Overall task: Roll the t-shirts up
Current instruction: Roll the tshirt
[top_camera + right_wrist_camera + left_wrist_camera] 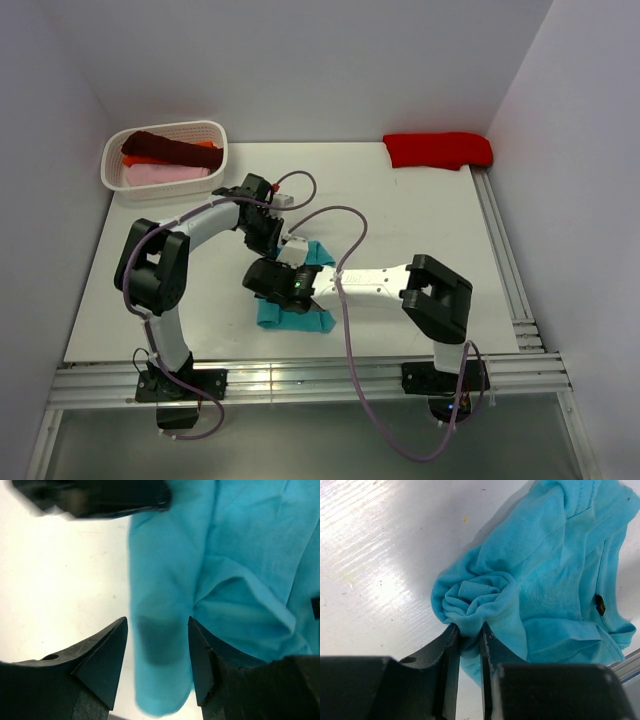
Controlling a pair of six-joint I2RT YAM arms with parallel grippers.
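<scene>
The teal t-shirt lies partly rolled in the middle of the table, under both grippers. My left gripper is at its far end. In the left wrist view the left gripper is shut on the spiral end of the roll, and the rest of the shirt spreads loosely to the right. My right gripper is at the near part of the shirt. In the right wrist view it is open, its fingers on either side of a rolled fold of the teal t-shirt without pinching it.
A white basket at the back left holds maroon, orange and pink shirts. A red shirt lies at the back right corner. Metal rails run along the table's right and near edges.
</scene>
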